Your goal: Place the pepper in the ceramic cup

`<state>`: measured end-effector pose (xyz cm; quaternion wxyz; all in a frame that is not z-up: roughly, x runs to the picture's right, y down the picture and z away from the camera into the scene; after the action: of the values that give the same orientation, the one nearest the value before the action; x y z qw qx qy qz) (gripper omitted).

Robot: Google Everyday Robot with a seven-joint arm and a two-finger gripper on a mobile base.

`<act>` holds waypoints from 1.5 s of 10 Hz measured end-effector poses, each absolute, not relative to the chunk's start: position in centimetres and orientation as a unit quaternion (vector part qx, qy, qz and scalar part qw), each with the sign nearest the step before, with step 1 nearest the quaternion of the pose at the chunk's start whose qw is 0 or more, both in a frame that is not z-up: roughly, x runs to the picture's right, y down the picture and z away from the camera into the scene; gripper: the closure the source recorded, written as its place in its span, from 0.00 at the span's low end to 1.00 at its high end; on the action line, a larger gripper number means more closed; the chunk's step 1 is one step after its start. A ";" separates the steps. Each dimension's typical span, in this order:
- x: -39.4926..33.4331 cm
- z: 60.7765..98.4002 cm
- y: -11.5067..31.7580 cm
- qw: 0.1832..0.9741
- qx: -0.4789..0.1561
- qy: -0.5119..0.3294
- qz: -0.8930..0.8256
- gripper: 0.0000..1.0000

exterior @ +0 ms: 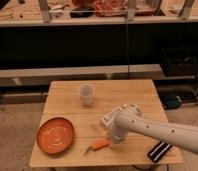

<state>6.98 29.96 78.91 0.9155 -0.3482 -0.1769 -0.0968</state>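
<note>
gripper (pixel 112 140) is down at the slim orange pepper (pixel 98 145), can't tell if it's clamped, so lift slowly toward the pale ceramic cup (pixel 86 95).

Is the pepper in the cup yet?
Out. The pepper lies on the table, gripper at its thick end, cup standing apart.

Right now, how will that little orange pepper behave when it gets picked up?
Small and slim, the pepper is probably light. Tapered and lying flat, it may roll or pivot if nudged. The hand is down at one end; rounded skin might slip.
</note>
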 end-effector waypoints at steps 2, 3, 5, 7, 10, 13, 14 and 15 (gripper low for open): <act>7.0 79.0 29.8 0.916 -0.346 -0.178 -0.098 1.00; 7.1 78.9 29.7 0.916 -0.346 -0.178 -0.099 1.00; 7.2 78.8 29.6 0.916 -0.347 -0.176 -0.100 1.00; 7.4 78.2 27.7 0.916 -0.346 -0.180 -0.094 1.00; 7.5 77.9 26.9 0.916 -0.346 -0.182 -0.091 1.00; 7.1 77.9 26.6 0.917 -0.344 -0.179 -0.092 0.85; 7.2 77.9 26.5 0.918 -0.343 -0.177 -0.090 0.84; 7.2 77.9 26.6 0.918 -0.343 -0.177 -0.094 0.78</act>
<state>7.18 26.59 77.91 0.9179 -0.3428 -0.1766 -0.0938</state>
